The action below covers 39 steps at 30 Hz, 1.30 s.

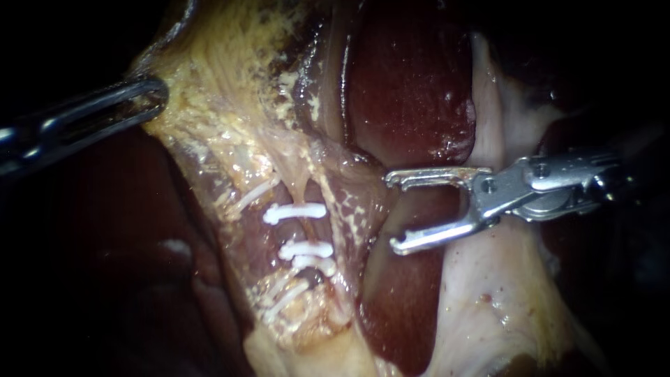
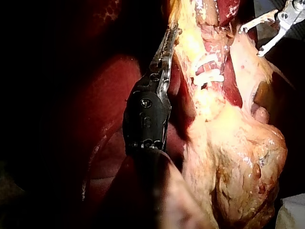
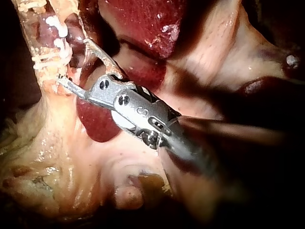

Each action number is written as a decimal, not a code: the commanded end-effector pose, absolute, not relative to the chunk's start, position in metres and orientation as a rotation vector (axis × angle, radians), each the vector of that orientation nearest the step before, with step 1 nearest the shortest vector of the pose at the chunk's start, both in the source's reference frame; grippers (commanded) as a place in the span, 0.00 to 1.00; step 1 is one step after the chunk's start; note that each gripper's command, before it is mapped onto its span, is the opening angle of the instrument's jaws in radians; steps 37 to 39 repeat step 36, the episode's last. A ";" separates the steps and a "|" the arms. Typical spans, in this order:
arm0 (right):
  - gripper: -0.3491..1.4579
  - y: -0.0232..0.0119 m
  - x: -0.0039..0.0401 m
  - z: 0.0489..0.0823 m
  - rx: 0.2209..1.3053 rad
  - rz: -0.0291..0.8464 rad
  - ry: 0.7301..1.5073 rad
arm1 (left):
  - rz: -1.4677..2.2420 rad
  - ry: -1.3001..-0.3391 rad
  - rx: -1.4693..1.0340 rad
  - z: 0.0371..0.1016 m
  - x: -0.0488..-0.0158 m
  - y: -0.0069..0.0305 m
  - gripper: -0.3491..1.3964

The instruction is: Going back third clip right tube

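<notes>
Endoscope view first: my left instrument (image 1: 155,94) comes in from the left. Its jaws lie together, pinched on the edge of the yellow fatty tissue (image 1: 209,84) at the upper left. From my left wrist camera those jaws look flat and closed along that same yellow edge, with the dark wrist joint just behind them.

My right instrument (image 1: 394,213) comes in from the right with its jaws spread wide and nothing between them. The upper jaw lies level and the lower one angles down, and both tips point towards the clipped area. They sit over the dark red liver (image 1: 408,91) and stand just to the right of the stripped, webby tissue. They touch no clip.

The tube (image 1: 308,230) runs down the middle of that stripped patch and carries three white clips across it. The top clip (image 1: 294,212) sits alone. The lower two clips (image 1: 310,256) lie close together below it, almost touching each other. Pale tissue (image 1: 488,293) spreads under the right instrument's shaft.

The right wrist camera agrees. The jaws gape with the clips just ahead of them and off to one side, and a gap still shows between the tips and the tube. I can make out no readable writing on the tissue or the clips.
</notes>
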<state>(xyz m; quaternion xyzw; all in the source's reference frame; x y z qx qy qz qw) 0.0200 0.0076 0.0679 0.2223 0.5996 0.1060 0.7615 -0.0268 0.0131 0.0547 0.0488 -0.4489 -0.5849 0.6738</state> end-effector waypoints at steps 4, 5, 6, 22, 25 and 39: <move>0.52 0.0077 0.0201 0.0680 0.476 0.222 1.308 | -1.306 -1.019 0.115 0.0562 -0.0278 0.0125 0.00; 0.52 0.0077 0.0201 0.0680 0.476 0.222 1.308 | -1.303 -1.019 0.119 0.0565 -0.0281 0.0124 0.00; 0.52 0.0077 0.0201 0.0680 0.476 0.222 1.308 | -1.299 -1.018 0.123 0.0569 -0.0283 0.0123 0.00; 0.52 0.0075 0.0201 0.0676 0.459 0.204 1.315 | -1.273 -1.000 0.162 0.0629 -0.0353 0.0121 0.00; 0.52 0.0075 0.0201 0.0676 0.459 0.204 1.315 | -1.272 -1.001 0.164 0.0629 -0.0356 0.0120 0.00; 0.52 0.0075 0.0202 0.0676 0.461 0.203 1.319 | -1.270 -1.002 0.168 0.0628 -0.0357 0.0120 0.00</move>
